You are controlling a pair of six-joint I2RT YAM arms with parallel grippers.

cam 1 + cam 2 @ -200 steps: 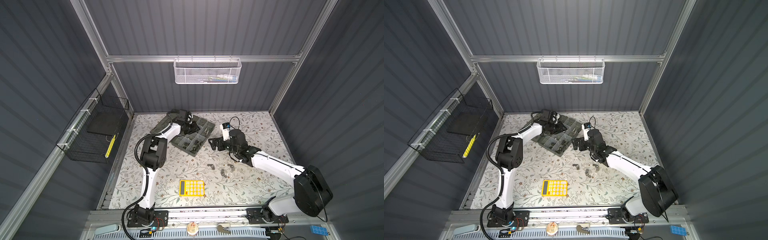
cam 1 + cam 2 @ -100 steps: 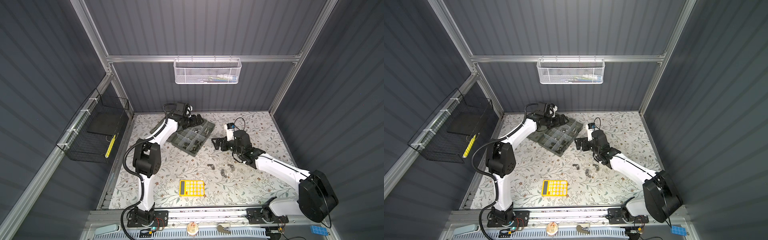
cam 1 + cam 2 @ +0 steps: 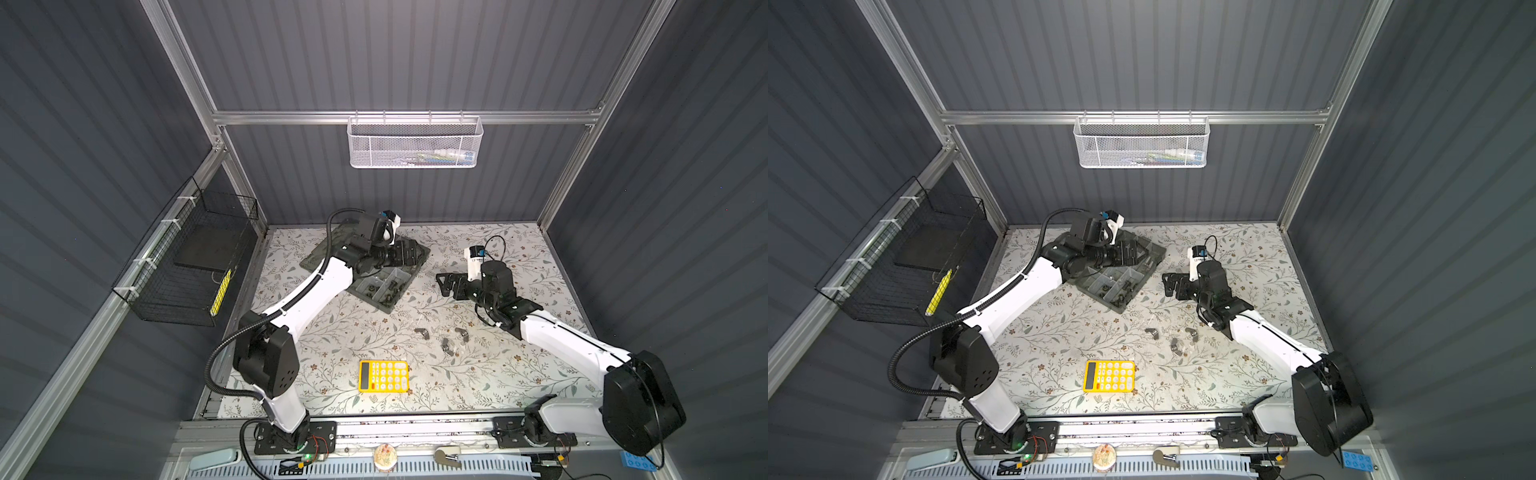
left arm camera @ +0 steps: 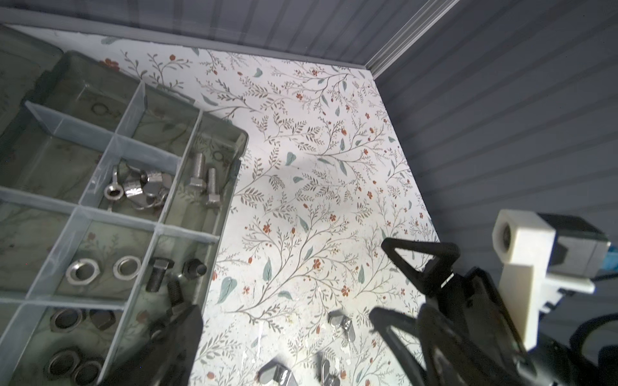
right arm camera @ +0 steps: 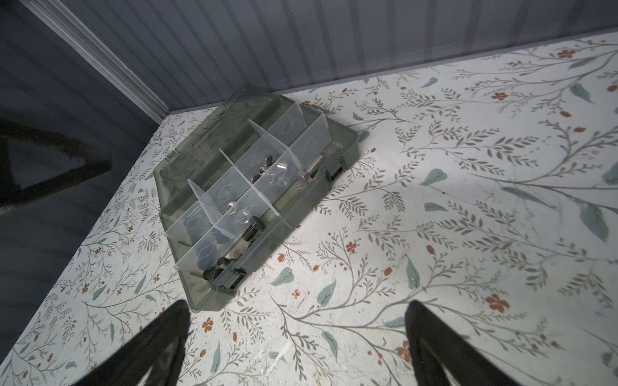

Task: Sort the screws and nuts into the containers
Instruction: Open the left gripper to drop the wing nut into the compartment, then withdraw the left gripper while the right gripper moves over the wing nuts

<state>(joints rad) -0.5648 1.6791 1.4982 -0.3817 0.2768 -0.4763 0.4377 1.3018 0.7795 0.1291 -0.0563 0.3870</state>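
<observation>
Left pincer (image 3: 406, 254): jaws apart, empty, above translucent grey-green plastic organiser box (image 3: 384, 300) holding silver and black screws (image 4: 197, 175), hex nuts (image 4: 72, 272). Right pincer (image 5: 297, 305): jaws apart, empty, near box; silver wing nuts (image 3: 422, 332) loose nearer the robot's base.

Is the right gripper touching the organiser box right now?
Apart. In a top view, a strip of bare flowered table shows between the open right gripper and the organiser box.

Left arm (image 3: 316, 291): reaches toward the far side, wrist turned rightward.
Left gripper (image 3: 409, 254): jaws apart, holding nothing; both fingers show in its wrist view.
Right arm (image 3: 561, 336): stretched diagonally inward, forearm low.
Right gripper (image 3: 446, 283): points leftward, jaws spread wide, empty; fingers (image 5: 167, 337) well apart.
</observation>
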